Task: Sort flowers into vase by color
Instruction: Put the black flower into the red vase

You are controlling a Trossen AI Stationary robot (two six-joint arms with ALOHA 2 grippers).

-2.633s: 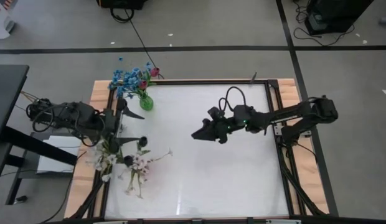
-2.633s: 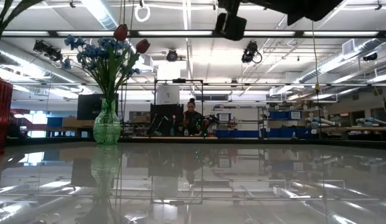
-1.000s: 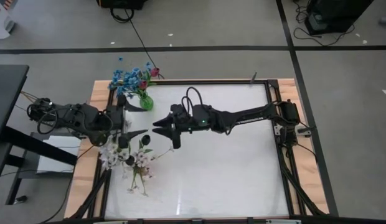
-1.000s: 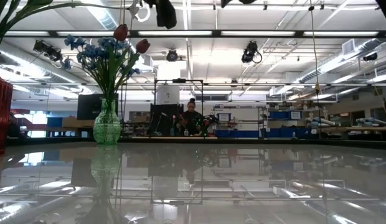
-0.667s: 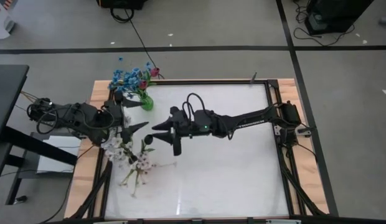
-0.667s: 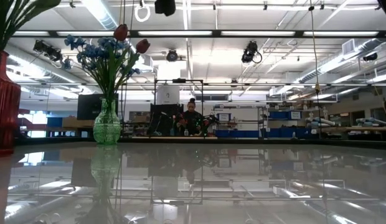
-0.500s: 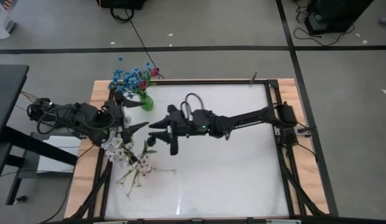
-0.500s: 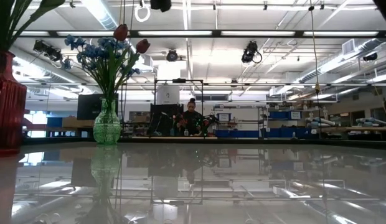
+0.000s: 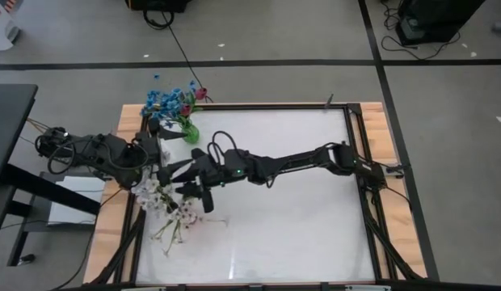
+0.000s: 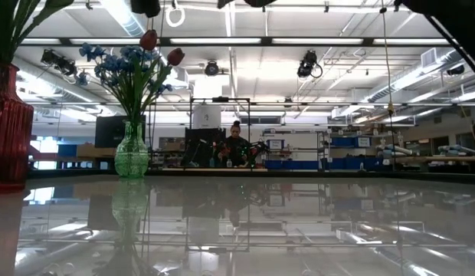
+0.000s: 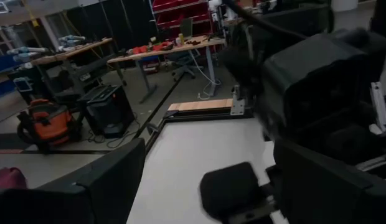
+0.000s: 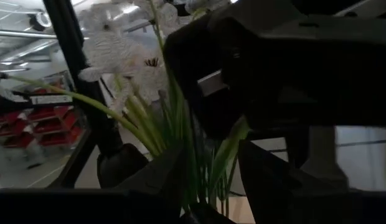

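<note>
While most of the white worktop lies bare, the work is gathered along its left edge and far-left corner. The right arm stretches from the right edge across the worktop, and its hand sits among the white flowers near the middle of the left edge. The right wrist view shows their green stems running through that hand, but whether it is clenched on them or only placed around them I cannot tell. The left arm reaches in from the left edge, its hand released and spread wide with nothing between the fingers, just beside the right hand.

A red vase stands at the left of the low view with green stems rising out of it. From above it is hidden under the white flowers, so they seem to sit in it, though I cannot tell how well seated they are. A green vase stands upright in the far-left corner, holding the blue flowers with two red tulips among them.

By my reading the sorting is well along: no stems lie loose on the worktop. Left to do are settling the white bunch and, if red counts as its own colour, moving the tulips away from the blue.
</note>
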